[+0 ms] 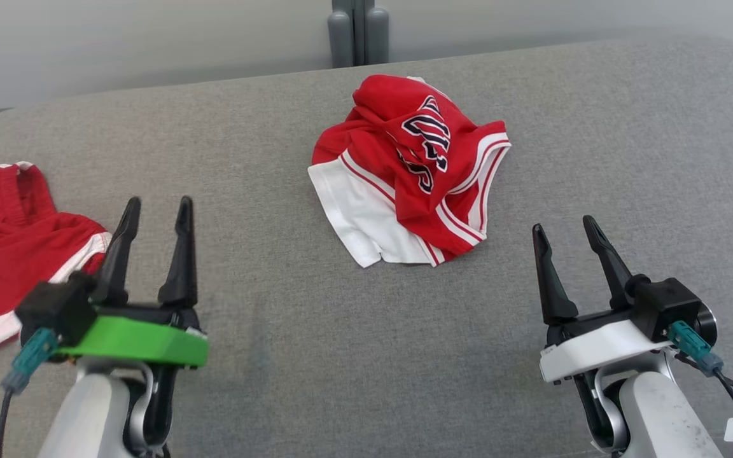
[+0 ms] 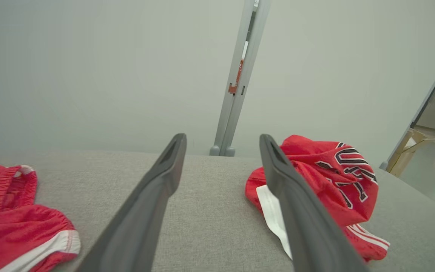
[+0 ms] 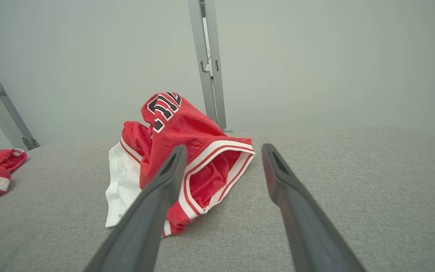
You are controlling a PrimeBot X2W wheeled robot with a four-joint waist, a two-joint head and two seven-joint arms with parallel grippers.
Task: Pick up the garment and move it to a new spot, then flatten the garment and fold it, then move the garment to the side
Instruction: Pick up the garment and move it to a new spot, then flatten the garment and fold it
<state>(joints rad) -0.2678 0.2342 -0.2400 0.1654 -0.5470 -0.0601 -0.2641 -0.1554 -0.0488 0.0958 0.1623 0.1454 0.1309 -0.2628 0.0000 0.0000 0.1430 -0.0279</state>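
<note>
Red mesh cloth garment (image 1: 398, 172), matt grey woven upholstery (image 1: 315, 369)

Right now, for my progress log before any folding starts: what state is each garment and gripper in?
red and white jersey: crumpled heap on the grey fabric surface, not flattened, unheld
red shorts: lying loosely bunched at the left, unheld
left gripper: open, empty
right gripper: open, empty

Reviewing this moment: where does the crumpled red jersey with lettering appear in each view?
Head view: jersey, upper centre.
Left wrist view: jersey, right of centre.
Right wrist view: jersey, left of centre.
Shared landmark: the grey post behind it.
</note>
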